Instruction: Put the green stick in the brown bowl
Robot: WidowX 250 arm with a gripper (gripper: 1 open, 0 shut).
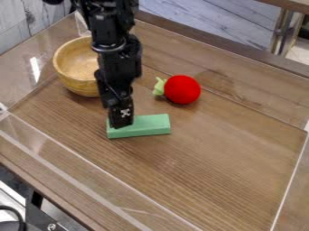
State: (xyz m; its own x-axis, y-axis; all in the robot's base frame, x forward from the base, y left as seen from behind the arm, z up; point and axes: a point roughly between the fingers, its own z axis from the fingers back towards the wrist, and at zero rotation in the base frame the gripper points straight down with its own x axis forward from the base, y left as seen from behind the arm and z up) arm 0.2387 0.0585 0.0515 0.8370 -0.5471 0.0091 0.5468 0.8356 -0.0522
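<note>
The table (218, 171) was a sheet of warm brown wood with a faint, smooth grain, its edge running straight along the left side of the view. On it lay the green stick (152, 125), a flat rectangular bar of matte mint green with plain faces, nearer the table's left edge than its right. The black gripper (123, 120), angular and jointed with small pale marks on its dark surface, reached down over the bar's left end, its jaws spread apart and gripping nothing; whether the tips touched the bar could not be made out. Beyond the bar, toward the far left corner of the table, sat the brown bowl (70, 74), round and thick-walled in light wood, partly hidden behind the arm. The bar was outside the bowl, nearer the camera. To the right of the arm, farther from the camera than the bar, rested a red ball (182, 89), rounded and evenly coloured, with a small, irregular green leaf (160, 87) at its left side.
</note>
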